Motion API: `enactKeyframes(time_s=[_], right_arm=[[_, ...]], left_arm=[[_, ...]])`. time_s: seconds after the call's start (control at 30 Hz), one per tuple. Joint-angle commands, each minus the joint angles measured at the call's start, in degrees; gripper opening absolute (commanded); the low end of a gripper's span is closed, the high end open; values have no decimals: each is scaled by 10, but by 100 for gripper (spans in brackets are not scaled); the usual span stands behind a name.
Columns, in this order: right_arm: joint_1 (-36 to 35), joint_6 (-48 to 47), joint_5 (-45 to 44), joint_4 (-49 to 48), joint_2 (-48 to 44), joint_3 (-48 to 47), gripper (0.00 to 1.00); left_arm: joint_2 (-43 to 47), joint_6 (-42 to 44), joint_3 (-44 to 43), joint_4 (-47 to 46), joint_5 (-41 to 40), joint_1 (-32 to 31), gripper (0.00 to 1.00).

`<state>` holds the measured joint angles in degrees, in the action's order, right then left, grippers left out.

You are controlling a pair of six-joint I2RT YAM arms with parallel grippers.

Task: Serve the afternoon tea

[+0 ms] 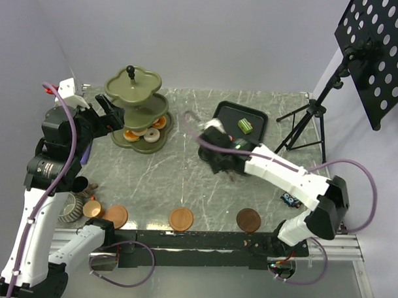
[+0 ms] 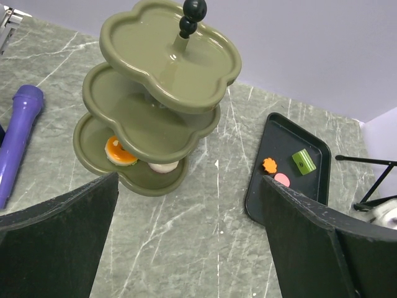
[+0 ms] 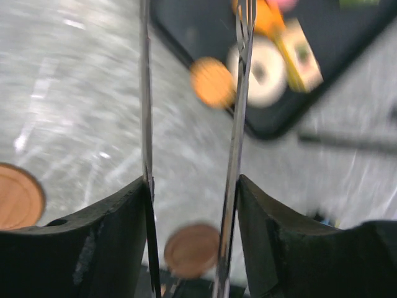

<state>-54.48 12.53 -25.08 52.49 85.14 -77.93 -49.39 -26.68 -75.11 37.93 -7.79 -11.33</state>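
The olive-green three-tier stand (image 1: 137,98) stands at the back left, with orange and pale pastries (image 1: 147,132) on its bottom tier; it also shows in the left wrist view (image 2: 162,74). My left gripper (image 1: 105,114) is open and empty just left of the stand. My right gripper (image 1: 213,142) is part open around the metal tongs (image 3: 239,93) near the black tray (image 1: 221,112). An orange pastry (image 3: 213,81) shows blurred between the tong blades; I cannot tell if it is gripped. Orange, pink and green pastries (image 2: 303,160) lie on the tray.
A striped grey cup (image 1: 71,208), a copper cup (image 1: 92,209) and a dark cup (image 1: 80,184) sit at the front left. Three brown saucers (image 1: 181,219) line the front edge. A purple tool (image 2: 18,133) lies left of the stand. A tripod (image 1: 311,117) stands at the right.
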Motion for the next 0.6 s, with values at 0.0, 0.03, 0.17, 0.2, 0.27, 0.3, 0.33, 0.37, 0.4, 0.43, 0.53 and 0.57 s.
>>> enactKeyframes(time_s=[0.0, 0.03, 0.17, 0.2, 0.27, 0.3, 0.33, 0.37, 0.4, 0.43, 0.53, 0.57], right_arm=[[75, 146, 21, 139, -59, 12, 60], [87, 151, 28, 147, -65, 14, 59], [120, 160, 51, 177, -69, 6, 60], [129, 160, 62, 187, -65, 2, 60], [138, 160, 69, 205, -57, -4, 60], [141, 159, 71, 208, -56, -2, 60], [145, 155, 76, 204, -57, 3, 60], [149, 151, 83, 195, -57, 8, 60], [152, 146, 89, 186, -56, 12, 61], [153, 144, 93, 179, -54, 11, 61], [154, 137, 91, 163, -37, 3, 62], [154, 136, 91, 158, -31, 1, 62]], left_arm=[[2, -7, 3, -20, 11, -2, 100], [1, -8, 5, -22, 14, -2, 100], [3, -12, 9, -24, 19, -4, 100], [3, -11, 8, -24, 18, -5, 100], [4, -10, 7, -23, 16, -6, 100], [4, -9, 6, -22, 16, -6, 100], [5, -9, 5, -20, 13, -6, 100], [5, -9, 6, -21, 12, -6, 100], [6, -10, 7, -21, 13, -6, 100], [6, -11, 8, -22, 15, -6, 100], [5, -12, 8, -23, 19, -7, 100], [5, -11, 8, -23, 17, -8, 100]])
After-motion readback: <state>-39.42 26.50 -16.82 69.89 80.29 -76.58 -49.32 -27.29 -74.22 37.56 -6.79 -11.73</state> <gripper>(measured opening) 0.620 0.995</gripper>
